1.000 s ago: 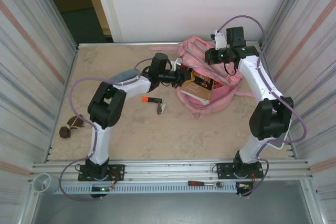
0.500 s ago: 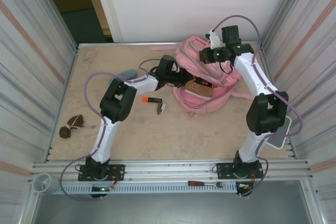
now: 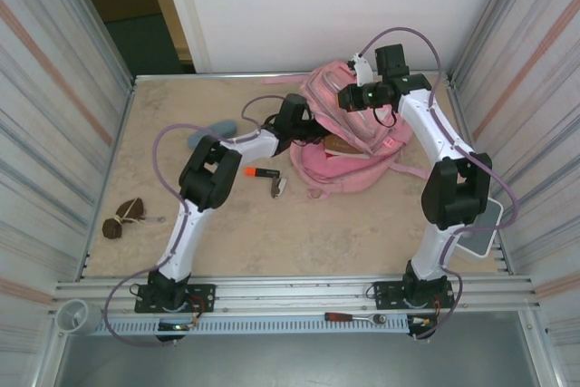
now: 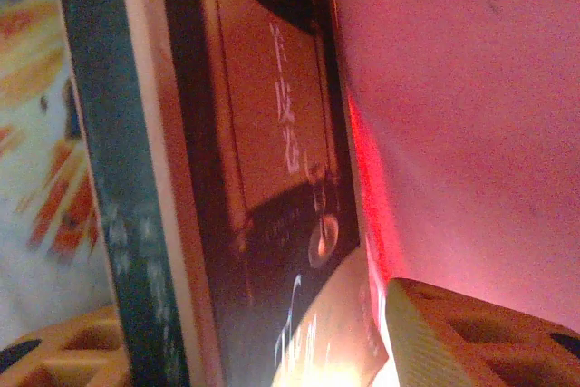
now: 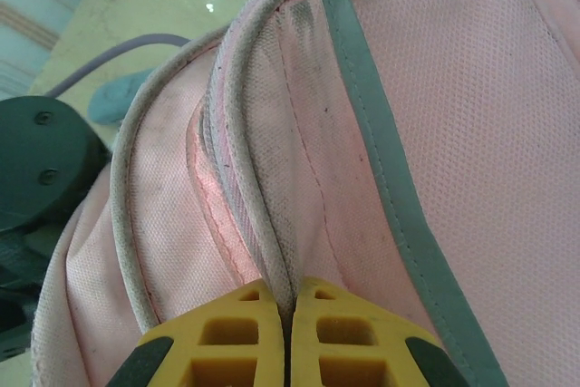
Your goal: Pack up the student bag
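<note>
Top external: student bag (image 3: pixel 344 169) right of centre on table (image 3: pixel 272 224)
Left gripper (image 4: pixel 267 346): jaws apart — book (image 4: pixel 272 133) between them
Right gripper (image 5: pixel 288 328): clamped on bag's piped edge

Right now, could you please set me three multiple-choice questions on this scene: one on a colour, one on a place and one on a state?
1. What colour is the student bag?
A) pink
B) blue
C) green

2. Where does the orange marker lie?
A) inside the bag
B) on the table, left of the bag
C) on the front rail

3. How does the right gripper stand?
A) open above the table
B) shut on the marker
C) shut on the bag's piped edge

Answers:
1 A, as the top view shows pink fabric all over it.
2 B, as the marker rests on bare tabletop beside the bag.
3 C, as the right wrist view shows both yellow fingers pressed together on the piping.
</note>
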Controlling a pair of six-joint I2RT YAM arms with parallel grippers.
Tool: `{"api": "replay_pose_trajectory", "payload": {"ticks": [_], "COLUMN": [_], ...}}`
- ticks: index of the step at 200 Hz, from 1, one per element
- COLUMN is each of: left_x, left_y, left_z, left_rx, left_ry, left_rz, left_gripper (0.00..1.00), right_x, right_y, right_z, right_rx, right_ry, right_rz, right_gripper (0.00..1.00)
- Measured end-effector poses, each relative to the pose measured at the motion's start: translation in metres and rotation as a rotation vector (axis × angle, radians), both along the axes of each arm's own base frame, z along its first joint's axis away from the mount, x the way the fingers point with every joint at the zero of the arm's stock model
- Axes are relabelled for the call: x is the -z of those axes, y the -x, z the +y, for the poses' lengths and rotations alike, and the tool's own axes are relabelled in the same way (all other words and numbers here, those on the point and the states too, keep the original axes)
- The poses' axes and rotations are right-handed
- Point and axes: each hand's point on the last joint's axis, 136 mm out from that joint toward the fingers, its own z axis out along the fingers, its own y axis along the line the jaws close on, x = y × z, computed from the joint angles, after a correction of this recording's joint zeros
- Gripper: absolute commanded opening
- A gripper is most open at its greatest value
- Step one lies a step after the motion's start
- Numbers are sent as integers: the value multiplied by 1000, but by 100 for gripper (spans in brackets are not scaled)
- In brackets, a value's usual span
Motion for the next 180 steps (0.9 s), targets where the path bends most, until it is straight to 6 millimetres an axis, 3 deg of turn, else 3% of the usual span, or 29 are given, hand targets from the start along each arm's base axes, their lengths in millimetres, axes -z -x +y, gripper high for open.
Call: {"api": "replay_pose_trajectory", "payload": {"ticks": [42, 98, 139, 180], "left_x": [6, -23, -25, -25], "left_y": [47, 101, 113, 119], "left_z": [47, 95, 137, 136], "left_rx": [38, 79, 53, 98], "left_ry": [-66, -124, -222, -237], "left_rz": [43, -20, -29, -41], "left_gripper": [67, 67, 71, 71], "right_x": [16, 18, 28, 29], "right_y": [6, 24, 40, 39], "right_z": [-6, -9, -9, -14], "right_rx": [-4, -11, 8, 38], "right_ry": [-23, -94, -128, -151], "right_rz": [36, 50, 78, 92], "right_gripper": [0, 3, 7, 7]}}
